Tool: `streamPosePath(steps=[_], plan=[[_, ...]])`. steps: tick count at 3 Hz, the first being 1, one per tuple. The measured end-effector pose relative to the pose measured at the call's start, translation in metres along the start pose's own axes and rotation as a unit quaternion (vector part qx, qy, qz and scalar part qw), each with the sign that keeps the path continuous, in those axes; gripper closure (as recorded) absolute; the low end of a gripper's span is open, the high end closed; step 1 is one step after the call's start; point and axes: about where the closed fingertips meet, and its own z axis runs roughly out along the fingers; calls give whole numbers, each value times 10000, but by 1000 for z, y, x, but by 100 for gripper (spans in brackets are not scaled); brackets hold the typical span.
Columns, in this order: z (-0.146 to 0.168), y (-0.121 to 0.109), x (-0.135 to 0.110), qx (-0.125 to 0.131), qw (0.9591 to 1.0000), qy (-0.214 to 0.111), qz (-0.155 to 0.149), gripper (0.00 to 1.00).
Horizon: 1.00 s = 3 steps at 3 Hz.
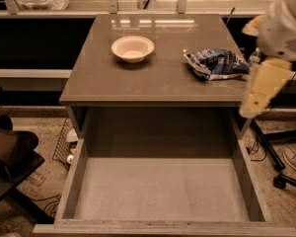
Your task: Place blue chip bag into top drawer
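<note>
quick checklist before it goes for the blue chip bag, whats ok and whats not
1. Top drawer pulled open, bottom bare: ok.
2. Blue chip bag lying uncovered on the cabinet top, right side: ok.
3. White bowl well apart from the bag: ok.
4. Gripper on the bag: not ok; it hangs beside the cabinet's right front corner, holding nothing.

The brown table top (153, 80) holds a white bowl (132, 48) and the blue chip bag (217, 63). The gripper (252, 103) hangs by its right edge.
</note>
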Motion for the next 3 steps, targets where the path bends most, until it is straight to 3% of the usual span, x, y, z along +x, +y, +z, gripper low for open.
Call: streamPosePath(steps=[1, 2, 3], plan=[[76, -69, -52, 313, 9963, -31, -805, 0], [114, -114, -74, 554, 9911, 149, -1205, 0], [141, -152, -67, 585, 9903, 431, -1185, 0]])
